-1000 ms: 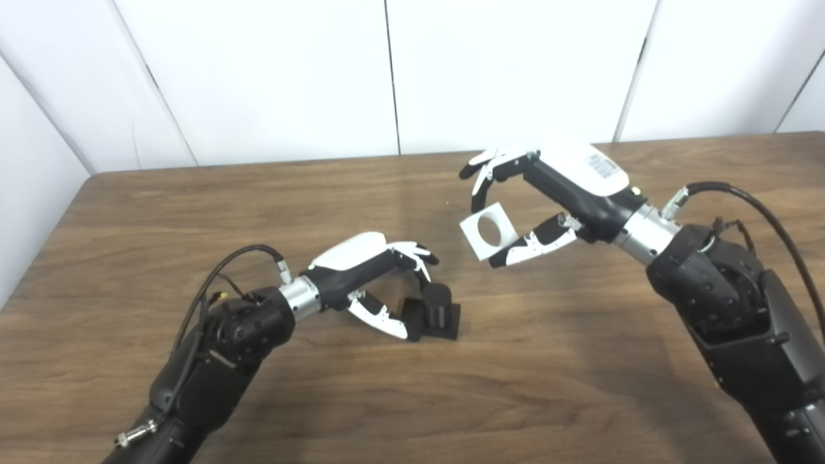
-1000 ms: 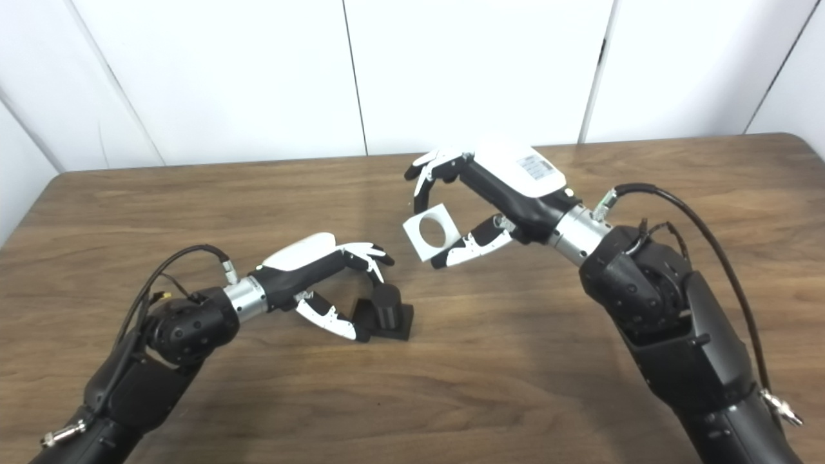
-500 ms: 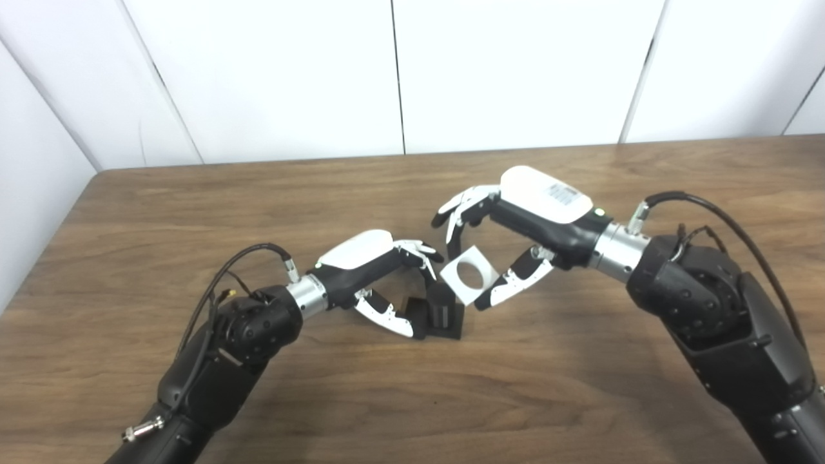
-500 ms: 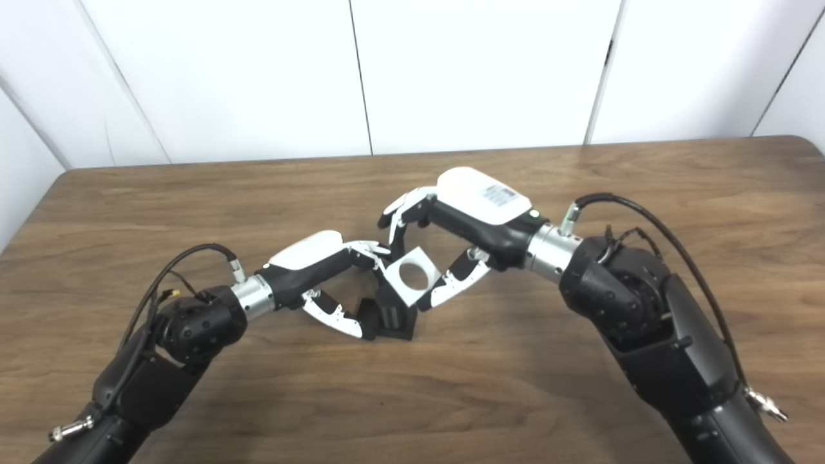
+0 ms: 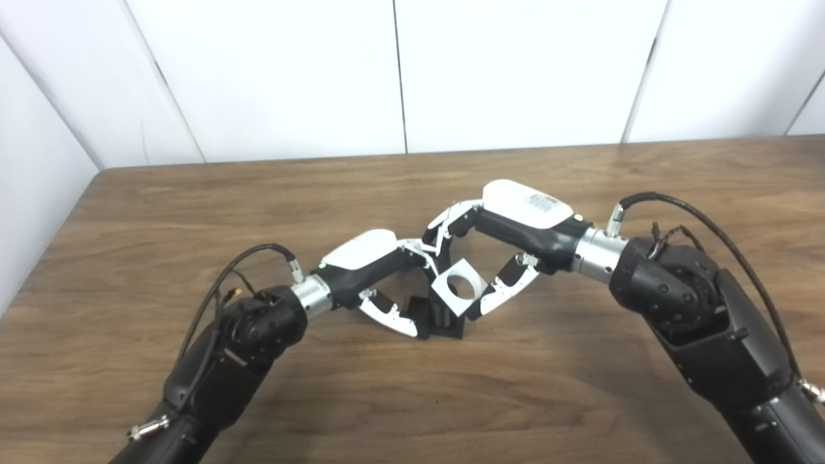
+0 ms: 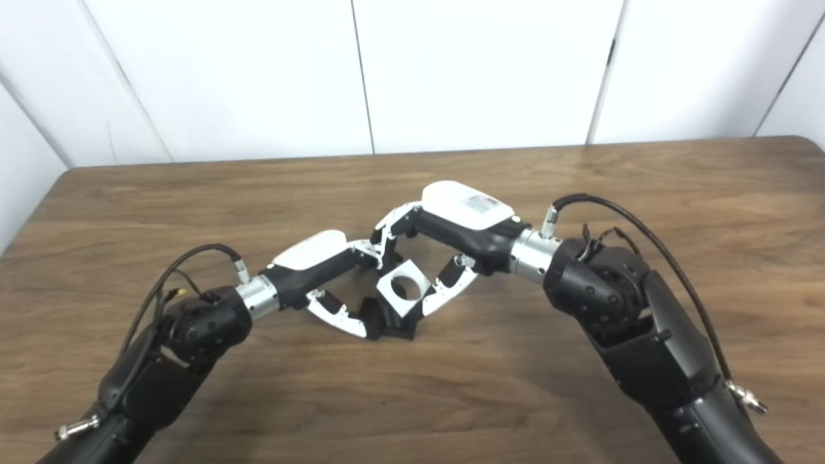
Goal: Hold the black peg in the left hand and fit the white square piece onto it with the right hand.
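Left robot hand (image 5: pixel 393 283) grips black peg (image 5: pixel 445 317) on the table (image 5: pixel 193 193), right robot hand (image 5: pixel 490 258) pinches tilted white square piece (image 5: pixel 457 288); your tilt risks jamming its hole on the peg top

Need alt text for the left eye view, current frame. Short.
The right hand holds a white square piece with a round hole, tilted, just above a black peg on a square base that the left hand steadies on the brown wooden table. The piece is not seated on the peg. Both arms enter from below; white wall panels behind.
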{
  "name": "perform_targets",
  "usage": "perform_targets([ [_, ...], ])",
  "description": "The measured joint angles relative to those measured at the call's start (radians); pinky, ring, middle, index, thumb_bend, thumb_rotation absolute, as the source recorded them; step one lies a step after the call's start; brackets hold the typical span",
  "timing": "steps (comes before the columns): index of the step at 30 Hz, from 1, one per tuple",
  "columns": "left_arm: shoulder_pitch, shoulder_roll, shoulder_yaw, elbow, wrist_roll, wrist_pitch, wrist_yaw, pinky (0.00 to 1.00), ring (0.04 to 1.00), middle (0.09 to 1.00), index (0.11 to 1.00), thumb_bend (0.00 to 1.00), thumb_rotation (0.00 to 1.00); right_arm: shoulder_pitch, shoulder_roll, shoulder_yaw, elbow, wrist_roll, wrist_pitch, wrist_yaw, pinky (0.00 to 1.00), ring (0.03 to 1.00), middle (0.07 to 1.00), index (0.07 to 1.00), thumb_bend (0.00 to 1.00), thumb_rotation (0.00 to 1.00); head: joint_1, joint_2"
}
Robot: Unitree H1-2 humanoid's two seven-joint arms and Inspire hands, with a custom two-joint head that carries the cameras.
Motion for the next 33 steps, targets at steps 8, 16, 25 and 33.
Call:
perform_targets([
  [8, 0.001, -0.002, 0.000, 0.000, 0.001, 0.000, 0.007, 0.83, 0.932, 0.874, 0.549, 0.80, 0.30, -0.003, 0.008, -0.001, 0.060, -0.012, -0.002, -0.006, 0.67, 0.794, 0.757, 0.481, 0.52, 0.14, -0.002, 0.002],
  [16, 0.004, -0.003, -0.002, 0.000, 0.001, 0.000, 0.006, 0.84, 0.936, 0.874, 0.545, 0.80, 0.30, -0.002, 0.017, -0.005, 0.098, -0.017, -0.006, -0.045, 0.67, 0.791, 0.762, 0.481, 0.52, 0.13, -0.002, 0.003],
  [25, 0.004, -0.005, -0.002, 0.000, 0.001, 0.000, 0.007, 0.84, 0.935, 0.871, 0.542, 0.80, 0.29, -0.002, 0.034, -0.004, 0.116, -0.018, -0.018, -0.072, 0.67, 0.789, 0.762, 0.482, 0.51, 0.14, 0.000, 0.006],
  [33, 0.004, -0.006, -0.005, 0.000, 0.002, 0.000, 0.008, 0.85, 0.938, 0.872, 0.547, 0.80, 0.30, -0.001, 0.052, -0.004, 0.116, -0.020, -0.017, -0.075, 0.67, 0.796, 0.763, 0.482, 0.51, 0.14, 0.002, 0.008],
])
